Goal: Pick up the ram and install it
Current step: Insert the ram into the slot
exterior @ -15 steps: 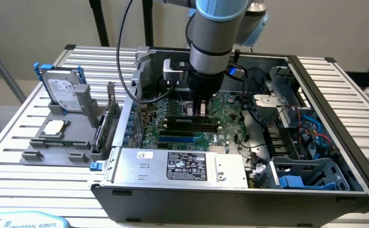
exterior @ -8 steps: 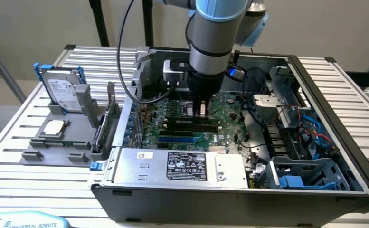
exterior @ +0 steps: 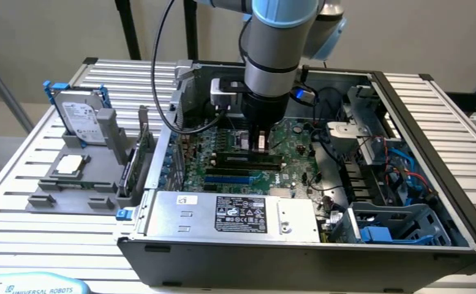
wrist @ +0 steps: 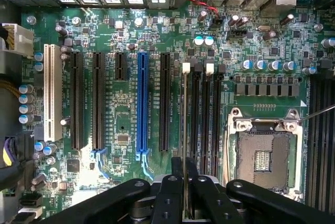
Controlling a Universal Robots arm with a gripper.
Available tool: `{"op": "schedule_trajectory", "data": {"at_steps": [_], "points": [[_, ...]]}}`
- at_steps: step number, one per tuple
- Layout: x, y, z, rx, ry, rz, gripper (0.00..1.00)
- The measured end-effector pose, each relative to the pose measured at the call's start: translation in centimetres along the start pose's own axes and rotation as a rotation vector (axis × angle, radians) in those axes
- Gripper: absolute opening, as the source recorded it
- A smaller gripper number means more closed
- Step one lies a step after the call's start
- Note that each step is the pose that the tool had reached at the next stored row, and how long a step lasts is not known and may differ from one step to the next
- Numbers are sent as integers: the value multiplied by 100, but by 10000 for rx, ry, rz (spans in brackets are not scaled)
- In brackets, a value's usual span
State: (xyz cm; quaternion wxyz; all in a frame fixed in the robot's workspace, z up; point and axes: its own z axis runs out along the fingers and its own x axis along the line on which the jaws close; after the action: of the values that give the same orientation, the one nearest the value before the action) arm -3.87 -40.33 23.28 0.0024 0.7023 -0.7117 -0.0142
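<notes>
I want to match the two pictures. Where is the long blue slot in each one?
Exterior view: the long blue plastic slot lies between the gripper and the silver metal box.
Wrist view: the blue slot runs between two long black slots.
Shared landmark: the gripper, shut on the thin green ram stick, close beside the blue slot.

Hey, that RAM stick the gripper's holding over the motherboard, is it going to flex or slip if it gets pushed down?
The ram shows edge-on as a very thin strip, so it probably bends or cracks under sideways force. It looks stiff along its length, likely tolerating a straight push. The gripper pinches only one end, so it may pivot or slip above the black slots.
</notes>
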Motion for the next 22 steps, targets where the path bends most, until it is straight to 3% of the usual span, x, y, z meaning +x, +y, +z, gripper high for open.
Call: {"op": "schedule_trajectory", "data": {"at_steps": [7,16,22], "points": [[0,12,8,91,-3,19,13],[-15,33,24,130,-7,162,13],[-23,35,32,231,-4,161,13]]}}
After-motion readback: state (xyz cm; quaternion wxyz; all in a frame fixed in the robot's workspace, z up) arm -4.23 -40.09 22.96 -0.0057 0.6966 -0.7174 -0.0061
